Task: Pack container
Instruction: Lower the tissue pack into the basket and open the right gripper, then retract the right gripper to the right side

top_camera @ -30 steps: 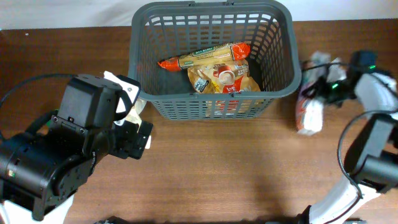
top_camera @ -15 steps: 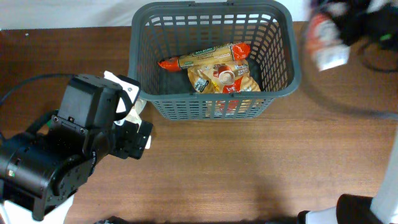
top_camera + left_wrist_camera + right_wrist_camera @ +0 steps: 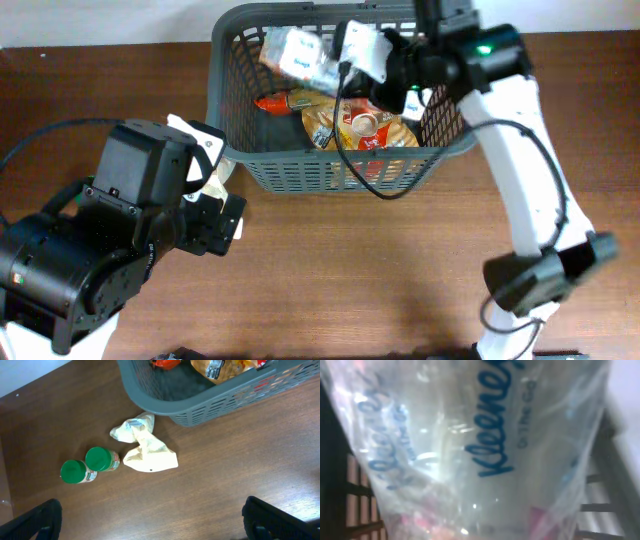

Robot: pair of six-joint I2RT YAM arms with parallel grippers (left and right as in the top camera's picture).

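Observation:
The dark grey slotted basket (image 3: 340, 170) stands at the back middle of the table; its near rim also shows in the left wrist view (image 3: 165, 407). In it lie an orange snack packet (image 3: 325, 95) and a yellow bag (image 3: 365, 128). My right gripper (image 3: 345, 62) reaches over the basket and is shut on a clear tissue pack (image 3: 298, 55), held above the basket's left part. That pack fills the right wrist view (image 3: 470, 450) and hides the fingers. My left gripper (image 3: 150, 520) is open and empty above bare wood, left of the basket.
Two green-capped bottles (image 3: 87, 465) lie on the table left of the basket. A crumpled cream bag (image 3: 145, 447) lies beside them, close to the basket's corner. The left arm's bulk (image 3: 110, 240) covers the table's left side.
My right arm lifted the tissue pack from the table at the right and swung it left, over the basket. The left arm has not moved.

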